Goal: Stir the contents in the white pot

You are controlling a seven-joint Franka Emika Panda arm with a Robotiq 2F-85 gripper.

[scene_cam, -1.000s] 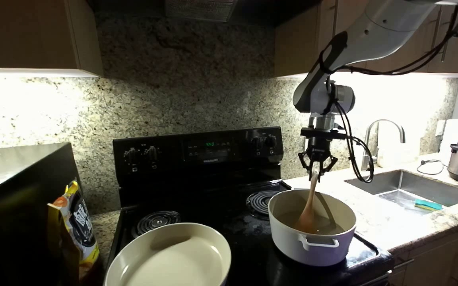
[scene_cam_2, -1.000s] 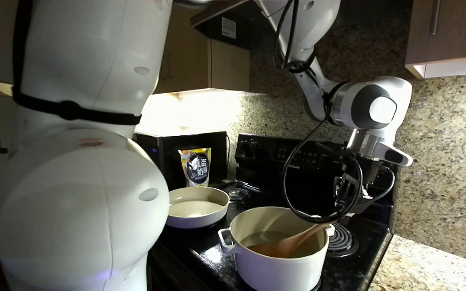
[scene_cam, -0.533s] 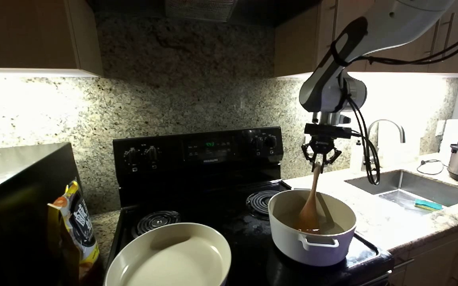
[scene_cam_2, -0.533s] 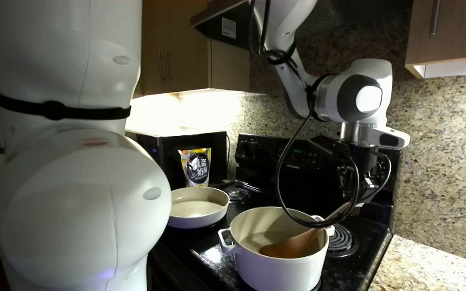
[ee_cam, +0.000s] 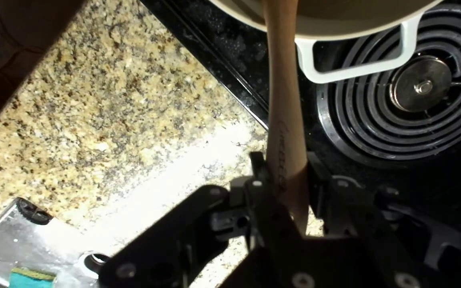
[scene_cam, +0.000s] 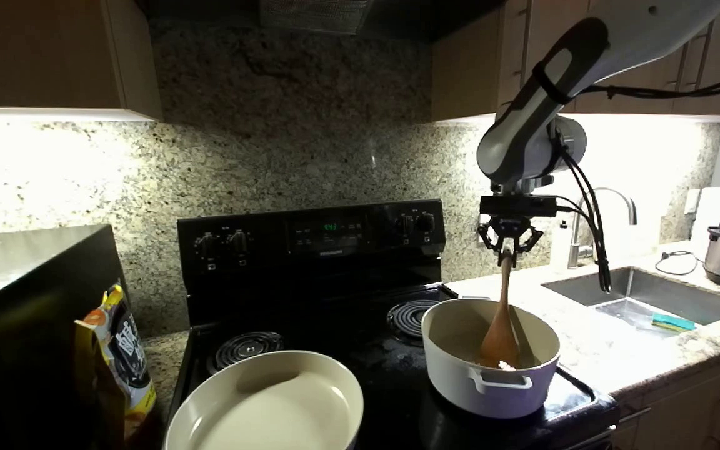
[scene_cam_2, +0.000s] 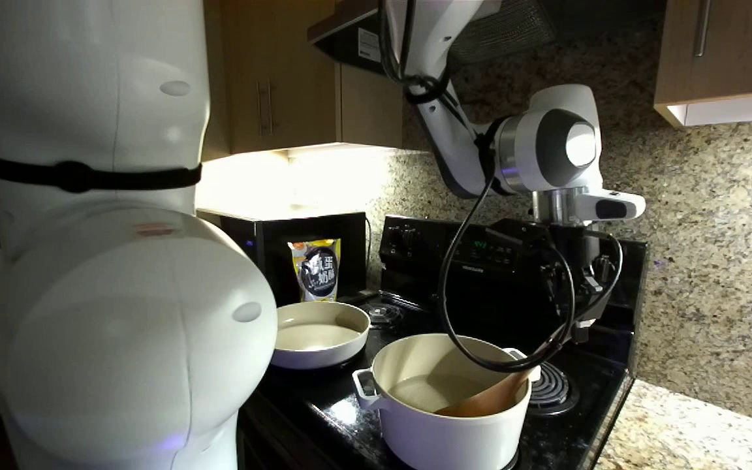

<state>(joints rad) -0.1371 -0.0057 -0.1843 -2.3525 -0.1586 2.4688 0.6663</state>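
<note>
Nearest to me, on the glossy black stove (scene_cam: 391,400), stands the round, straight-sided white pot (scene_cam_2: 451,440). I'd expect it to be heavy and stiff, its coated wall smooth; anyone shifting it should take both white side handles (ee_cam: 358,71), though stirring only asks that it stay put. Inside lies what looks like a shallow pool of thin, clear liquid (scene_cam_2: 423,393), likely to swirl easily and slop if rushed. A long brown wooden spoon (scene_cam: 501,331) slants in over the rim beside the farther handle, its head down in the pot; whether it touches the rim I can't tell. The black two-fingered gripper (ee_cam: 287,166) has its jaws clamped on the spoon's upper handle, a sensible place to hold something probably so light and rigid, though smooth wood might twist between the pads. Beyond the pot sits a wide, shallow cream-white dish (scene_cam_2: 320,358), its pale inside catching the light. Farther back, a yellow, black and white plastic packet (scene_cam_2: 317,271) stands upright in front of a black box-shaped appliance (scene_cam_2: 268,251); what the packet holds, I can't see.
</note>
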